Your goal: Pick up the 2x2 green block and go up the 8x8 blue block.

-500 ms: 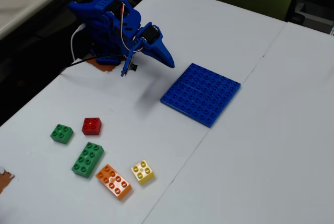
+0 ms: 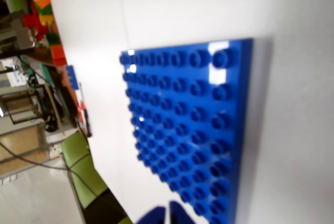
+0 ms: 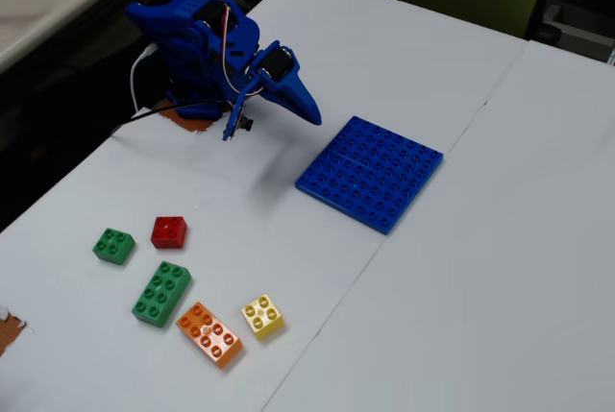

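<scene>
Blue arm folded near the table's far-left edge, nothing in its grip.

You are looking at the gripper [image 3: 309, 109] hanging above the white table [image 3: 461, 268], pointing toward the 8x8 blue block [image 3: 370, 172], which is lying flat just to its right in the fixed view. Its two fingertips [image 2: 180, 214] are peeking in at the bottom of the wrist view, sitting nearly together with only a thin slit between them and clamping nothing. The 2x2 green block [image 3: 113, 245] is resting well apart from the arm, at the front left of the fixed view, just beside the red brick [image 3: 169, 231]. Near them you are seeing the longer green brick [image 3: 161, 293], the orange brick [image 3: 209, 333] and the yellow brick [image 3: 261, 316], all loose on the table.
</scene>
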